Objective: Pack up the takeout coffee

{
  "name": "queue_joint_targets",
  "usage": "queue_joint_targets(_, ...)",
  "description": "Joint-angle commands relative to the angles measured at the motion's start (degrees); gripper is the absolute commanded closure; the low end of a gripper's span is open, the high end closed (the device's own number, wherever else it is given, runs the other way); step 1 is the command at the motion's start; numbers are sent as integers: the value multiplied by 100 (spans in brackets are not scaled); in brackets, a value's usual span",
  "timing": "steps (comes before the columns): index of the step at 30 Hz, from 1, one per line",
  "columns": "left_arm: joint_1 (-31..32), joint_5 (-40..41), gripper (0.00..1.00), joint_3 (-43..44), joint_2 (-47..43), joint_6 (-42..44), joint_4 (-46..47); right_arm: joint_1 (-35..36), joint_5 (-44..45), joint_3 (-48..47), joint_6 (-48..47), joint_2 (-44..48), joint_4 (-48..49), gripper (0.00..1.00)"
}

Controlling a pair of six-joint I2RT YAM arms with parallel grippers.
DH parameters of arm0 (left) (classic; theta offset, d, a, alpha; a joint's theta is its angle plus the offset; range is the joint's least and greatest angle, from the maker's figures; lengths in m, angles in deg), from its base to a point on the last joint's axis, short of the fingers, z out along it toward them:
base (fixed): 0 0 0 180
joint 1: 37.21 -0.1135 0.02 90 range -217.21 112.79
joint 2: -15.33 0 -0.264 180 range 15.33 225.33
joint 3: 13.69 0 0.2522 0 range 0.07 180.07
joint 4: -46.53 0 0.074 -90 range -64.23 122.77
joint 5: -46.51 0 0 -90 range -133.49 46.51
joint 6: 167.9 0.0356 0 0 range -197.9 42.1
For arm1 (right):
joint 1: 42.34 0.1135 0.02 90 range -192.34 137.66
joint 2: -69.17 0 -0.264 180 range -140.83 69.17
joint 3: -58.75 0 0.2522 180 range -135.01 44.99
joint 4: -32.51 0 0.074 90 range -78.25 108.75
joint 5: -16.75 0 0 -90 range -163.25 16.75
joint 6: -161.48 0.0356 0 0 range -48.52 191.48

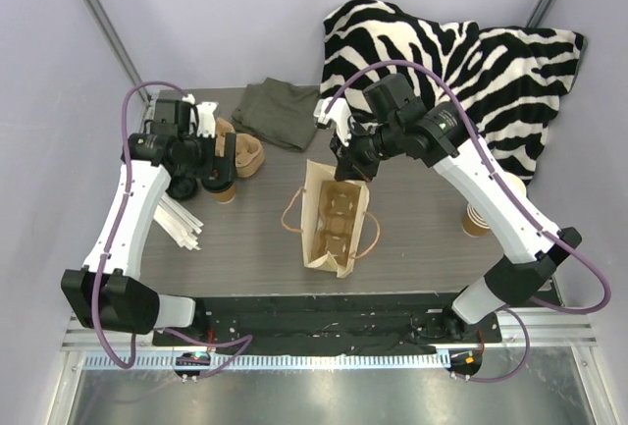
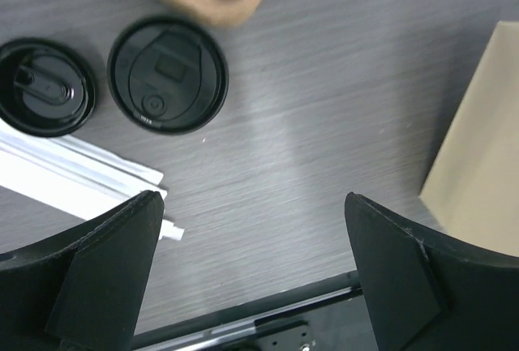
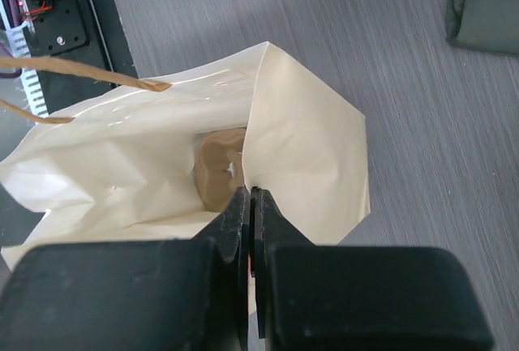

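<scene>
1. The left arm (image 1: 132, 209) rises from its base at the near left corner, and its white link runs away along the left side.
2. Its wrist is bent so that the left pincer (image 2: 251, 237) points downward.
3. The left jaws stand wide apart; both black fingers (image 2: 113, 262) frame the wrist view, with nothing between them.
4. The right arm (image 1: 491, 199) rises from the near right corner, with its elbow out to the right and its forearm reaching diagonally inward.
5. The right pincer (image 3: 250, 193) points down, its jaws pressed together on the rim of the paper bag (image 3: 308, 148).
</scene>
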Motion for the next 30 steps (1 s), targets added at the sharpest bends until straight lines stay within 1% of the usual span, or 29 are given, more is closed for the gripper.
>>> queue_joint_targets(1,-50,228,1,-217,114,509,87,5,229,219,315,255,411,99)
queue_joint_targets(5,-182,307,0,-314,325,589,298,5,256,439,386,369,639,99)
queue_joint_targets(10,-305,422,0,-489,571,641,675,-4,291,448,412,413,692,99)
queue_joint_targets(16,-341,554,0,-648,905,747,1106,5,405,633,491,510,815,99)
queue_joint_targets(22,-332,492,0,-595,1212,879,1388,5,449,659,518,501,842,99)
queue_joint_targets(30,-332,519,4,-525,1599,905,1564,5,449,642,483,492,851,99)
